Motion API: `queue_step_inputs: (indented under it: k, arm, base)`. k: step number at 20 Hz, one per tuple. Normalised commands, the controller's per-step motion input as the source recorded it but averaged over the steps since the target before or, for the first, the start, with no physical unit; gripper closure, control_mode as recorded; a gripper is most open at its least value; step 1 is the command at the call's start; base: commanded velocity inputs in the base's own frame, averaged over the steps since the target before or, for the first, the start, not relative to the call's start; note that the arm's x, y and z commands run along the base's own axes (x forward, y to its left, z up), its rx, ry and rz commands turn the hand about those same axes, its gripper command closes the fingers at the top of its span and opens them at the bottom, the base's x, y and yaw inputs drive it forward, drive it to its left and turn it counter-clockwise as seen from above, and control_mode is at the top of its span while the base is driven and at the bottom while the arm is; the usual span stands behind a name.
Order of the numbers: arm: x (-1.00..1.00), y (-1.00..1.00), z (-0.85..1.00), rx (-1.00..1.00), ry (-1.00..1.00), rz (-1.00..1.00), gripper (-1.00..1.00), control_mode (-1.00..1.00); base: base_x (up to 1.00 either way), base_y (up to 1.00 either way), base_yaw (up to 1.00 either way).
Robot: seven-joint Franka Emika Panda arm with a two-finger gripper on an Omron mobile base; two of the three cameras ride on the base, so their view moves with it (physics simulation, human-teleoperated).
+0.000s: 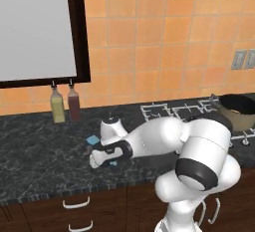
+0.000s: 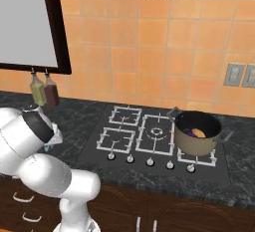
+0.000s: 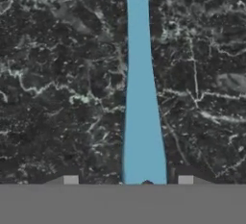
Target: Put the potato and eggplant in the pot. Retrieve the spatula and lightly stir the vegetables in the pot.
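Hovering low over the dark marbled counter point(image 1: 40, 146), the gripper point(image 3: 128, 182) is sitting right on top of the spatula point(image 3: 139, 98). In the hand view the light-blue strip is running straight up between the two finger tips, which are standing wide apart w/ the handle centred in the gap and clear of both, so the pincer is open and holding nothing yet.

Handling call: the spatula is looking thin, flat and light, prob. stiff plastic, lying flush on the stone. That's making it awkward: low profile, slick faces, little for the pads to bite. Best hold, I'd say, is across the narrow edges of the straight handle, not the wider end, and squarely, or it's likely to pivot or skid out.

Moving right from the two bottles point(image 1: 65, 104) at the wall, under the dark-framed window point(image 1: 35, 27), the counter is glossy, hard and level, so a missed pinch is prob. just sliding the tool along.

Further right, the stove point(image 2: 149, 136) w/ white grates is sitting well apart from the spatula. The pot point(image 2: 197, 132) is standing on the far-right burner, w/ the potato point(image 2: 199, 133) and the purple eggplant point(image 2: 190, 132) already lying inside, touching or nearly so. Orange tiled wall is running behind it all, w/ grey outlets point(image 2: 240, 75) at far right.
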Motion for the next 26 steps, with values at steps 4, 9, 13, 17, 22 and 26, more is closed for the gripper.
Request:
queue_step_inputs:
  k: [4, 9, 13, 17, 22, 26]
  arm:
    - [0.00, -0.14, -0.01, 0.04, 0.00, 0.00, 1.00, -1.00]
    - [-0.14, -0.27, 0.68, 0.03, -0.08, -0.01, 1.00, -1.00]
    - [-0.49, -0.41, 1.00, 0.05, -0.23, -0.04, 1.00, -1.00]
    - [-0.52, -0.63, 1.00, 0.07, -0.08, -0.13, 1.00, -1.00]
    - [-0.57, -0.95, 1.00, 0.06, 0.07, -0.28, 1.00, -1.00]
    - [-0.38, -1.00, 0.98, 0.01, 0.21, -0.33, 1.00, -1.00]
  base:
    - [0.00, 0.00, 0.00]
    - [0.00, 0.00, 0.00]
    - [0.00, 0.00, 0.00]
    - [0.00, 0.00, 0.00]
    - [0.00, 0.00, 0.00]
    - [0.00, 0.00, 0.00]
